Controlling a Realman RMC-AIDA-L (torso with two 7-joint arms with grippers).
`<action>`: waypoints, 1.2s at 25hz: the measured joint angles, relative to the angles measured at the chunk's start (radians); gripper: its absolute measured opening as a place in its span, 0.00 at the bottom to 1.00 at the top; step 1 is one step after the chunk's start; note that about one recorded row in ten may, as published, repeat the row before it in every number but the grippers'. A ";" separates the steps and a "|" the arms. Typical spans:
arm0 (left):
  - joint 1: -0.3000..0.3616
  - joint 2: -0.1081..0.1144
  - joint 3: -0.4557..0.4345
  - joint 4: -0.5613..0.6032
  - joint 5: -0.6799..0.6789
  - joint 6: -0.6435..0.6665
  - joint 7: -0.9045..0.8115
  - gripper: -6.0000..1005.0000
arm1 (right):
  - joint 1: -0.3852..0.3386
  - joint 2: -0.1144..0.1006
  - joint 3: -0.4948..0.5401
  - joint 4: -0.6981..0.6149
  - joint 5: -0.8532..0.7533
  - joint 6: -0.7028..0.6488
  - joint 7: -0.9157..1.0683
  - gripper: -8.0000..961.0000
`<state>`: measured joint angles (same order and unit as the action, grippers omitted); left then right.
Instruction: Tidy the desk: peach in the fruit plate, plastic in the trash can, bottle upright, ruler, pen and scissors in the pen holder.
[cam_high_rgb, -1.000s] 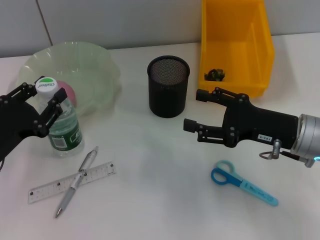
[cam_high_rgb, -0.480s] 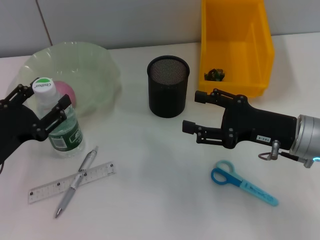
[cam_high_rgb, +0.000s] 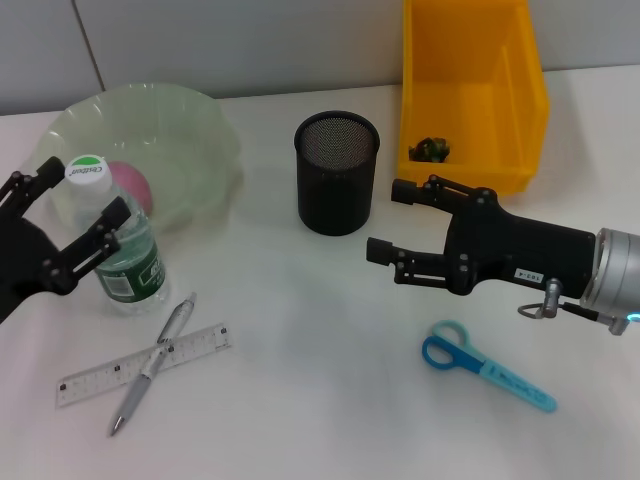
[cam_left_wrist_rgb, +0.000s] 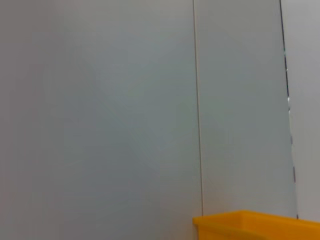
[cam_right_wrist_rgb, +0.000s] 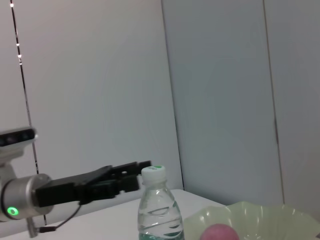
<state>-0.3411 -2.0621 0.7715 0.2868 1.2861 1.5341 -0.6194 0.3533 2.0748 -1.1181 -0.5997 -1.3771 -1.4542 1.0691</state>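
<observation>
The clear bottle with a white cap stands upright on the table next to the pale green fruit plate. My left gripper is open just left of the bottle and not gripping it; the right wrist view shows the left gripper beside the bottle. A pink peach lies in the plate. Ruler and pen lie crossed near the front left. Blue scissors lie at the front right. My right gripper hovers open right of the black mesh pen holder.
A yellow bin stands at the back right with a dark crumpled piece of plastic inside; its rim shows in the left wrist view. The plate and peach also appear in the right wrist view.
My left gripper has drawn back to the left, off the bottle, which stays standing. The right arm has barely moved.
</observation>
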 joint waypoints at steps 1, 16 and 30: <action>0.007 0.000 0.000 0.002 0.000 0.009 -0.004 0.83 | -0.002 0.000 0.000 -0.002 0.001 -0.001 0.002 0.87; 0.213 0.019 0.016 0.137 0.117 0.190 -0.077 0.84 | -0.009 -0.027 0.075 -0.538 -0.396 -0.027 0.764 0.87; 0.214 0.019 0.013 0.131 0.192 0.189 -0.080 0.84 | 0.365 -0.033 0.069 -0.957 -1.178 -0.534 1.545 0.87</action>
<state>-0.1270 -2.0428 0.7843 0.4179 1.4777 1.7226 -0.6989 0.7178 2.0422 -1.0490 -1.5564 -2.5552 -1.9885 2.6140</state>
